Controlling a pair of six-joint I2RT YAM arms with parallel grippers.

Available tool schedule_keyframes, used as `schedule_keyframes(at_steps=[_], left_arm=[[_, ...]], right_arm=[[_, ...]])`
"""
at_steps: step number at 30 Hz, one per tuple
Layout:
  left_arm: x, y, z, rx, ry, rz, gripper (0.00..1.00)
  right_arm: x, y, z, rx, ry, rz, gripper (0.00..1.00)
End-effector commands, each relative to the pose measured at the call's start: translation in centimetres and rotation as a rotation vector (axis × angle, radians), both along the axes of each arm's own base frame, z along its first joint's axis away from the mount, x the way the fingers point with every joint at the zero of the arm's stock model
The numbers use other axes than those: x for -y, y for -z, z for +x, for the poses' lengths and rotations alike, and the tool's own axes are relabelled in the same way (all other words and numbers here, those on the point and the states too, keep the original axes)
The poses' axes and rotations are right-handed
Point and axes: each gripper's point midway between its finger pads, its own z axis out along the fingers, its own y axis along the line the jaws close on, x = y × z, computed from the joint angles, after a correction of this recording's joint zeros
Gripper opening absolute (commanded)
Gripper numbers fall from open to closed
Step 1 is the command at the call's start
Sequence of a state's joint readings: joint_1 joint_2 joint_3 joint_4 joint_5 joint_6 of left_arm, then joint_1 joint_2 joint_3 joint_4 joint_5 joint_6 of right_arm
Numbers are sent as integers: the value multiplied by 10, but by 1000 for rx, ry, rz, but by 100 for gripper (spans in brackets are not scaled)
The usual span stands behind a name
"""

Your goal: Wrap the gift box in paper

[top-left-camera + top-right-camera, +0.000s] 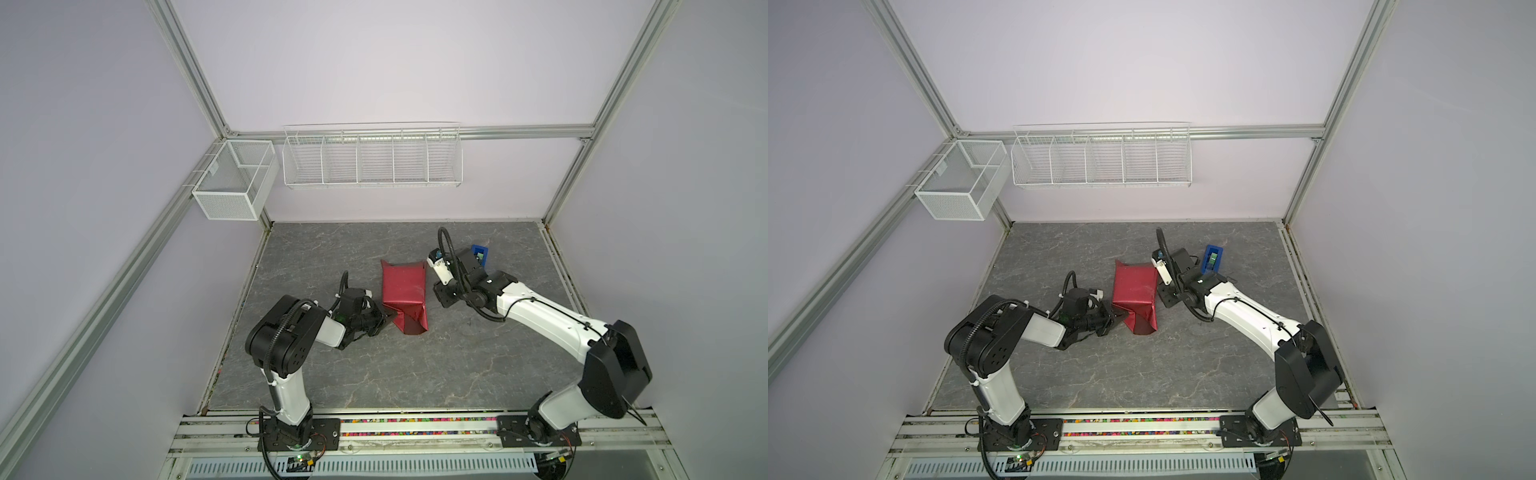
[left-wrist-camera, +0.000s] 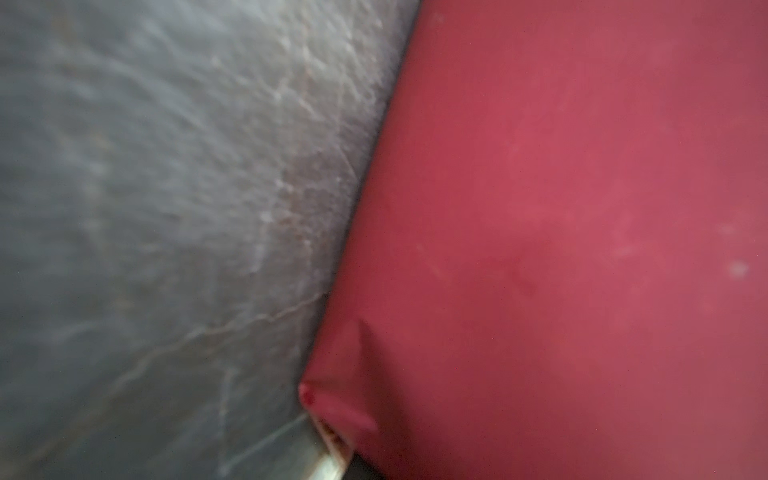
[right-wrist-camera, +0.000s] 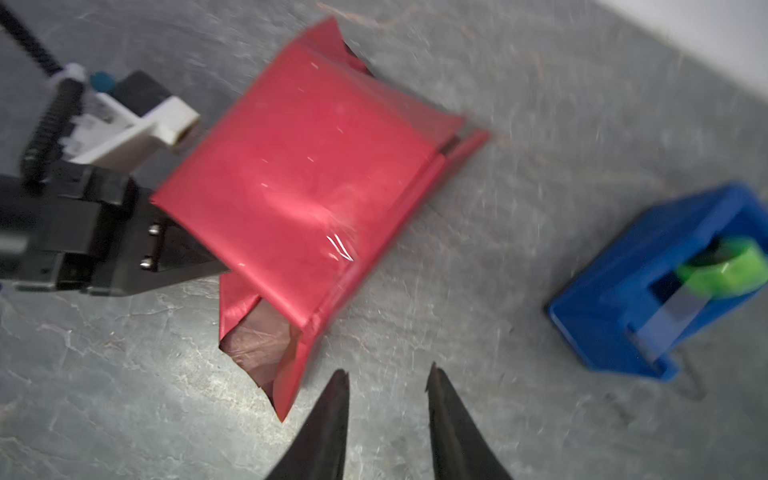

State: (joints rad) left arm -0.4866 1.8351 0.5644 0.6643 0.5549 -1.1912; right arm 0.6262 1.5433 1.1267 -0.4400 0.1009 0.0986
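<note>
Red paper (image 1: 405, 291) hides the box; the left gripper (image 1: 387, 319) pinches its 8 o'clock corner, and the right gripper (image 3: 386, 382) has its jaws a little apart, empty.

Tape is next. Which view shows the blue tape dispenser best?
Right wrist: the tape dispenser is large, with its green roll showing, though slightly blurred. Both top views show it small; in a top view the right arm partly covers it. Left wrist: absent.

One paper (image 1: 404, 291) wrap, perhaps one box inside; one tape dispenser (image 1: 1212, 258); two baskets (image 1: 224, 203) (image 1: 374, 166).
</note>
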Motion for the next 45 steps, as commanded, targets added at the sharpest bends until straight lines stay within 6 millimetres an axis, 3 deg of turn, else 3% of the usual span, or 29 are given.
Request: schedule_keyframes(at_steps=[1, 8, 14, 20, 45], left_arm=[[1, 6, 0, -7, 6, 17, 6], [1, 10, 0, -15, 8, 24, 6], [0, 12, -2, -21, 9, 28, 5], [0, 12, -2, -22, 10, 27, 5], [-1, 15, -4, -30, 12, 33, 4]], right_arm=[[6, 44, -34, -238, 173, 93, 32], [-22, 77, -51, -370, 170, 232, 22], [-48, 84, -52, -390, 126, 240, 20], [-62, 86, -49, -381, 121, 247, 19], [-85, 101, -17, -273, 291, 403, 17]])
